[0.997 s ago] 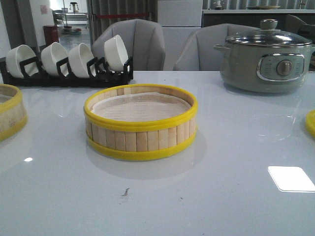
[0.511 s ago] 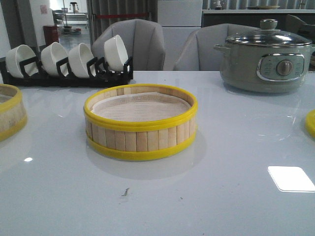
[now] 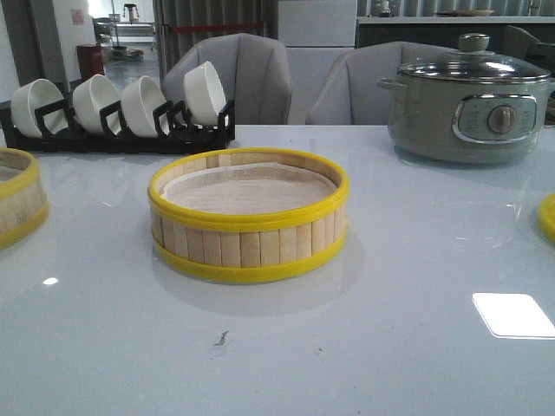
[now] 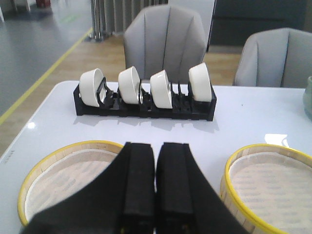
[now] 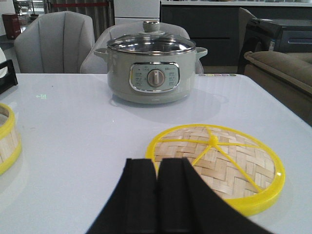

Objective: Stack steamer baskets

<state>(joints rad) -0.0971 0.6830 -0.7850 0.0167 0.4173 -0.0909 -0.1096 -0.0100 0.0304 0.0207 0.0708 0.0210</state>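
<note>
One steamer basket (image 3: 247, 217) with slat walls, yellow rims and a white liner stands mid-table. A second basket (image 3: 17, 204) is cut off at the left edge. In the left wrist view my left gripper (image 4: 156, 145) hangs shut and empty above the table between these two baskets, the left one (image 4: 53, 190) and the middle one (image 4: 273, 190). My right gripper (image 5: 157, 161) is shut and empty beside the woven yellow-rimmed lid (image 5: 229, 165), which lies flat at the table's right; only a sliver of the lid (image 3: 548, 217) shows in the front view. Neither gripper appears in the front view.
A black rack of several white bowls (image 3: 121, 108) stands at the back left. A grey-green electric pot (image 3: 473, 108) with a glass lid sits at the back right. Grey chairs (image 3: 251, 74) stand behind the table. The table's right edge (image 5: 292, 122) runs close to the lid.
</note>
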